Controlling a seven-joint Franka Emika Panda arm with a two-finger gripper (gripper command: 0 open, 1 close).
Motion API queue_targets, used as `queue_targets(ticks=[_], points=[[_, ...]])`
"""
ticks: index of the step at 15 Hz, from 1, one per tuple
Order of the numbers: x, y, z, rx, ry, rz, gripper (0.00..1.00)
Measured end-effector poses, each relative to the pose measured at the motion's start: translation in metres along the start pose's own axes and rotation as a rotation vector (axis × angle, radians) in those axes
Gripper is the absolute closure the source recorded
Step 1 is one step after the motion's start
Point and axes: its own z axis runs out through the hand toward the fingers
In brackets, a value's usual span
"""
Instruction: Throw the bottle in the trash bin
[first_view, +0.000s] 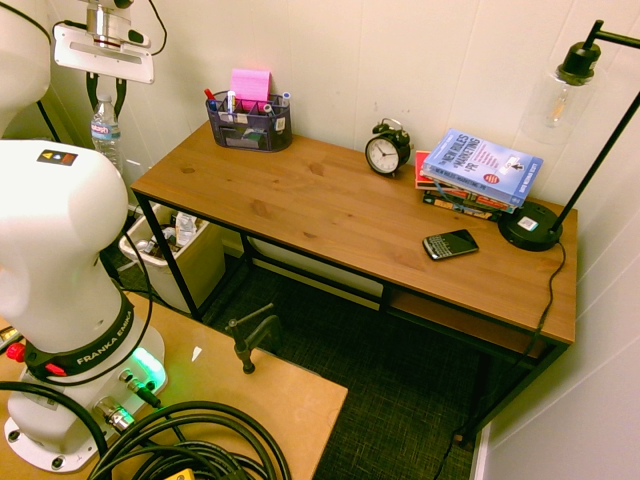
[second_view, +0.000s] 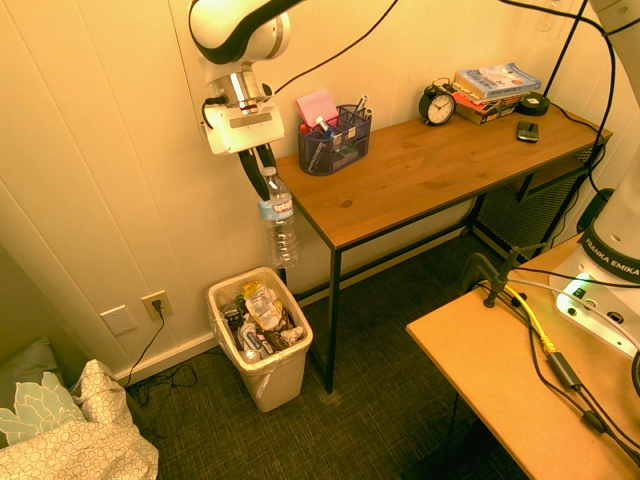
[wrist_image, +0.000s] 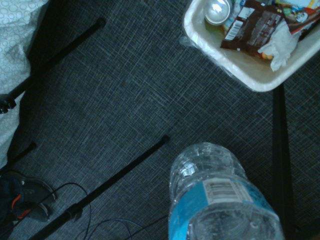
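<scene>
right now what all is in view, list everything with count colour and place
bottle: 1, clear with blue label, hanging above the trash bin, clear of the desk end
trash bin: 1, cream-white, on the floor by the desk's end, full of wrappers
desk: 1, brown wood top, black frame, against the wall
pen holder: 1, black mesh, back corner of desk, pink notes inside
alarm clock: 1, black, back of desk
books: small stack, blue on top, beside the clock
phone: 1, black, flat on desk
lamp: 1, black, far desk end
gripper: 1, dark fingers shut on bottle near its cap
</scene>
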Motion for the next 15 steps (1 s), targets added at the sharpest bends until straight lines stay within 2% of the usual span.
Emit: queue_targets(ticks=[3, 12, 15], points=[[0.011, -0.003, -0.021, 0.019, 0.015, -0.008, 0.00], [0.022, 0.004, -0.031, 0.031, 0.017, 0.004, 0.00], [0.024, 0.006, -0.046, 0.065, 0.071, 0.016, 0.00]])
